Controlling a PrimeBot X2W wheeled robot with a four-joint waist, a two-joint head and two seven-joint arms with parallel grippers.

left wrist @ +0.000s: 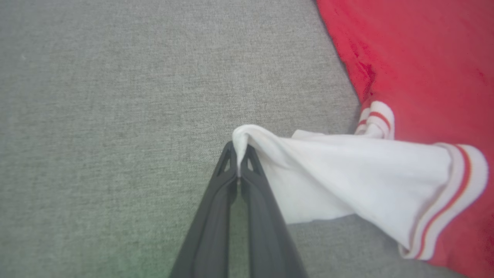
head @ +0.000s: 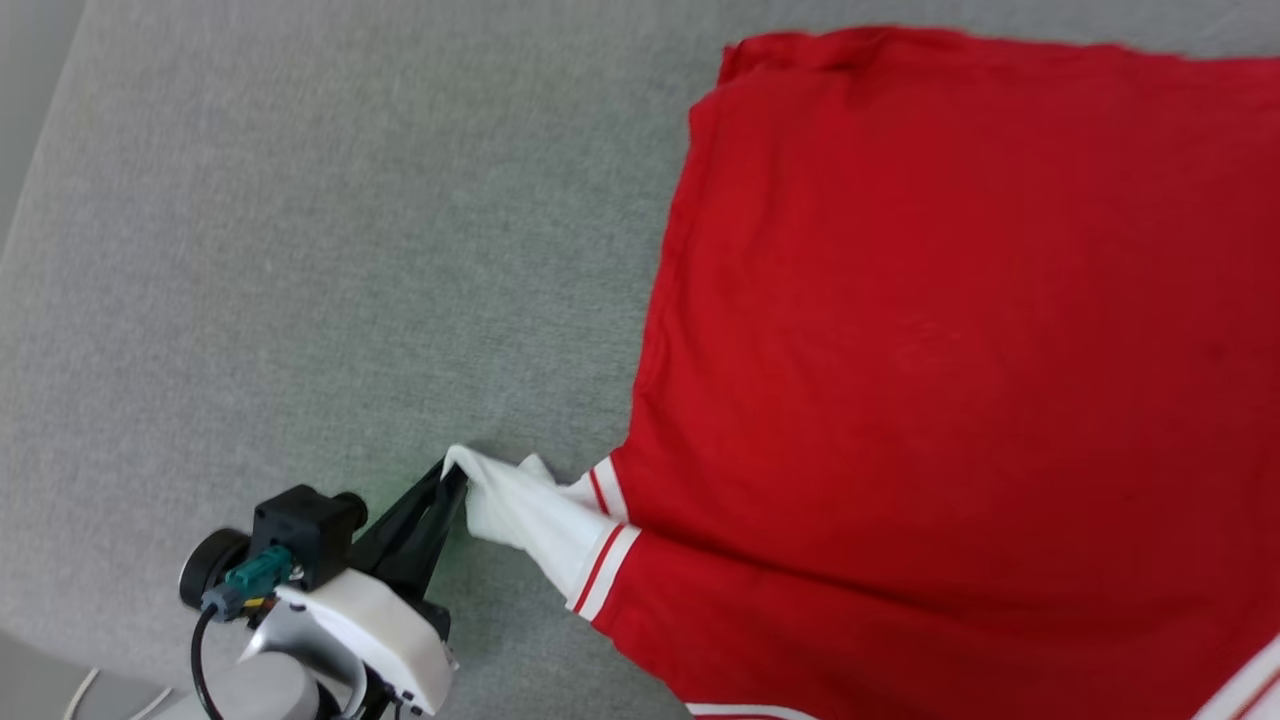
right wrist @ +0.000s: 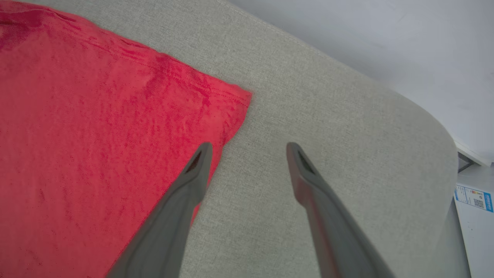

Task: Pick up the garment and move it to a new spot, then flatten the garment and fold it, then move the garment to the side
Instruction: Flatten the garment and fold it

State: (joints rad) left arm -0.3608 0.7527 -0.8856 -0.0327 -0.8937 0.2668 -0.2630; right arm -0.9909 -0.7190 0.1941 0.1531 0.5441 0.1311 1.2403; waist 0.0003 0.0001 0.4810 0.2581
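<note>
In the head view the red garment point(head: 950, 350) lies spread on the grey bench point(head: 300, 250), its white sleeve point(head: 530, 520) pinched by the closed left gripper point(head: 455, 480); the left wrist view shows that pinch at the sleeve's tip; in the right wrist view the right gripper point(right wrist: 249, 148) stands wide open and empty beside the garment's corner.

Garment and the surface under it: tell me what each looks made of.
The garment: soft knit fabric, probably cotton jersey, matte; it drapes and bunches where the left gripper pinches its white sleeve. The surface: grey woven upholstery-like cloth, matte, with visible heathered weave.
</note>
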